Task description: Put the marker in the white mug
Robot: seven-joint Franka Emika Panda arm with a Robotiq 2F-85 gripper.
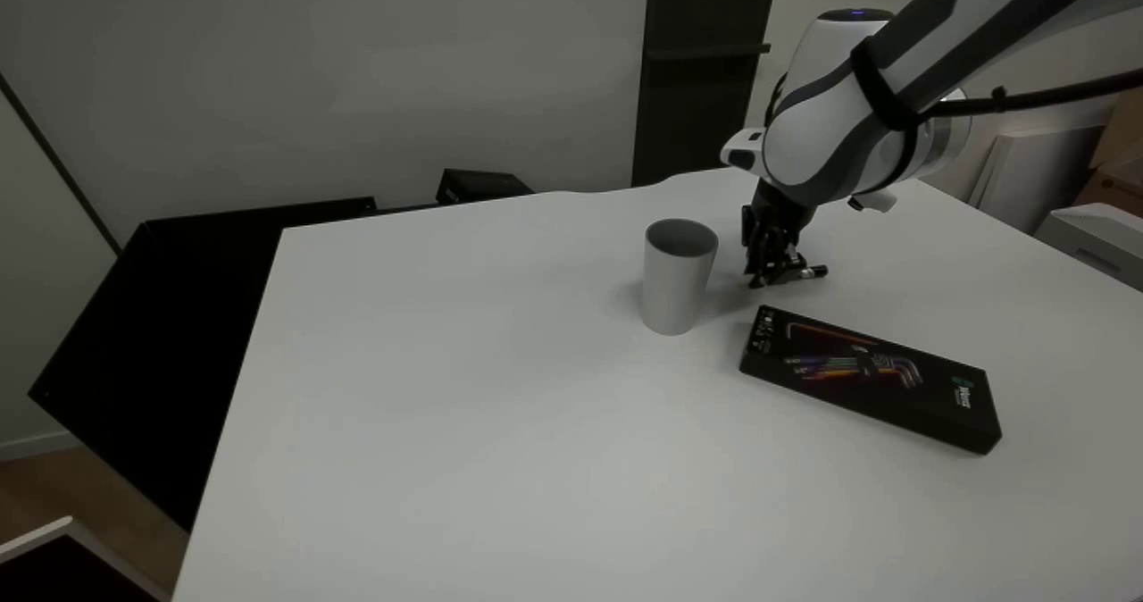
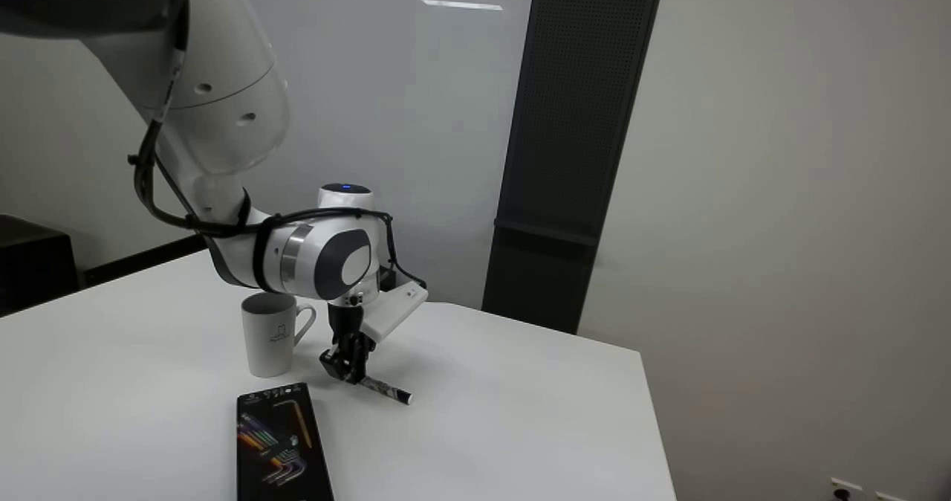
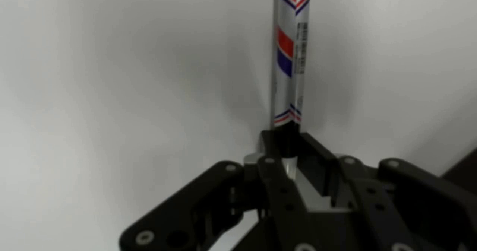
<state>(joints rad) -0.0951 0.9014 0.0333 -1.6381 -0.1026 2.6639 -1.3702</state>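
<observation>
The marker [image 3: 290, 57] is a thin stick with a pale label, red and blue bands and black ends. It also shows in both exterior views [image 1: 814, 271] [image 2: 386, 390]. My gripper [image 3: 285, 141] is shut on one black end of it, with a finger against each side. The gripper is low at the table in both exterior views [image 1: 770, 276] [image 2: 348, 373]. I cannot tell whether the marker touches the table. The white mug [image 1: 676, 285] stands upright beside the gripper; its handle shows in an exterior view [image 2: 267, 341]. The mug is out of the wrist view.
A flat black case [image 1: 871, 379] with pictures of hex keys lies on the white table [image 1: 446, 459] near the gripper and mug. It also shows in an exterior view [image 2: 282, 441]. The table's far edge lies behind the gripper, with a wall beyond.
</observation>
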